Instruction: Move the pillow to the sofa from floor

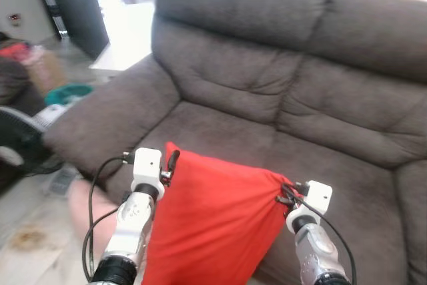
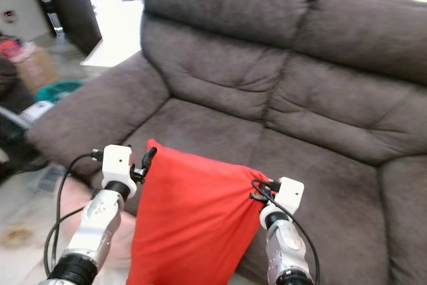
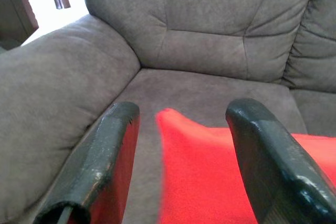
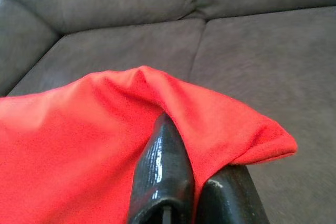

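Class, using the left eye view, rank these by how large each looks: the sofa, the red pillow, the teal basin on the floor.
1. Sofa, largest.
2. Red pillow, though nearness to the camera enlarges it.
3. Teal basin, smallest; it sits farther away and partly hidden.

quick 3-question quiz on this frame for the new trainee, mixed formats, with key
1. True or false: the red pillow already lies flat on the sofa seat.
2. Multiple choice: how does the right end effector hold the pillow? A) fingers shut on a pinched corner of fabric; B) fingers open beside it; C) hanging idle away from it.
3. Short answer: in the left wrist view, how do the fingers of the left end effector stand relative to the pillow?

Key:
1. False: it is held up in front of the seat between the two arms.
2. A.
3. They stand apart, one on each side of the pillow's corner, so the end effector is open.
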You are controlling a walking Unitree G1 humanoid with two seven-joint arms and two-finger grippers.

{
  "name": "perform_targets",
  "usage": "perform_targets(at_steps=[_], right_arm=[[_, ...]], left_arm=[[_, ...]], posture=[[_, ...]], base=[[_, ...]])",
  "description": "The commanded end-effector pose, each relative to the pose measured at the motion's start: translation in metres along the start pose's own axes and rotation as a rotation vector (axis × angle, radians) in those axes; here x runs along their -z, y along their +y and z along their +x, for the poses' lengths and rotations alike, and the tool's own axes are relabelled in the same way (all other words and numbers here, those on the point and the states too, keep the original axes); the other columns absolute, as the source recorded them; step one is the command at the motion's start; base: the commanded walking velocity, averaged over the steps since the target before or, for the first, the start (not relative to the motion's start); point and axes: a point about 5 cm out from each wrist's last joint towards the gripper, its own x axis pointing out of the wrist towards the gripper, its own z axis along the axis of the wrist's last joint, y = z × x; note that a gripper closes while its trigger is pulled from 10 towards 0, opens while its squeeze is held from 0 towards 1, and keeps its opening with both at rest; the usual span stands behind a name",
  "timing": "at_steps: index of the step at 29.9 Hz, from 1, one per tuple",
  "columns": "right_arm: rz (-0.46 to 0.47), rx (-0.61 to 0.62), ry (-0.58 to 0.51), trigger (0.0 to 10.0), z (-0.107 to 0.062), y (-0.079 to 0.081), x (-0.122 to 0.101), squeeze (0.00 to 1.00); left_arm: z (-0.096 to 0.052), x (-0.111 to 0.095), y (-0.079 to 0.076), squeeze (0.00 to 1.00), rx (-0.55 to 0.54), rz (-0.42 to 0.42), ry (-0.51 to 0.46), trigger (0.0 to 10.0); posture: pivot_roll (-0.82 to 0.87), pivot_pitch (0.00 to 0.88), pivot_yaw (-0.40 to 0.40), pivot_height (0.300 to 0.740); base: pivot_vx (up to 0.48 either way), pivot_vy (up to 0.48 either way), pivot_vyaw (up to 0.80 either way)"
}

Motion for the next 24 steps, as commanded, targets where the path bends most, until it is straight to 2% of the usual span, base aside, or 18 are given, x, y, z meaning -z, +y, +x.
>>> perform_targets(at_steps=[1, 9, 13, 20, 24], right_arm=[[-0.022, 0.027, -0.159, 10.0, 0.006, -0.008, -0.037, 0.0], [-0.026, 0.031, -0.155, 10.0, 0.006, -0.009, -0.037, 0.0], [-0.027, 0.031, -0.154, 10.0, 0.006, -0.009, -0.036, 0.0], [-0.032, 0.011, -0.157, 10.0, 0.007, -0.005, -0.037, 0.0], [-0.058, -0.036, -0.166, 10.0, 0.007, 0.002, -0.038, 0.0]], left_arm=[[0.001, -0.001, 0.001, 0.0, -0.006, -0.009, -0.01, 10.0], [0.0, 0.0, 0.001, 0.0, -0.007, -0.01, -0.006, 10.0], [0.0, 0.0, 0.001, 0.0, -0.004, -0.007, -0.01, 10.0], [-0.001, 0.001, 0.002, 0.0, -0.005, -0.019, -0.012, 10.0], [-0.002, 0.004, 0.002, 0.0, 0.04, -0.015, 0.011, 10.0]], posture=[[0.1, 0.004, -0.052, 0.726], [0.1, 0.007, -0.057, 0.726], [0.1, 0.01, -0.058, 0.726], [0.1, 0.011, -0.058, 0.726], [0.1, 0.012, -0.058, 0.726]], base=[[0.0, 0.0, -0.79], [0.0, 0.0, -0.79], [0.0, -0.409, -0.79], [0.0, 0.0, -0.75], [0.0, 0.0, -0.12]])
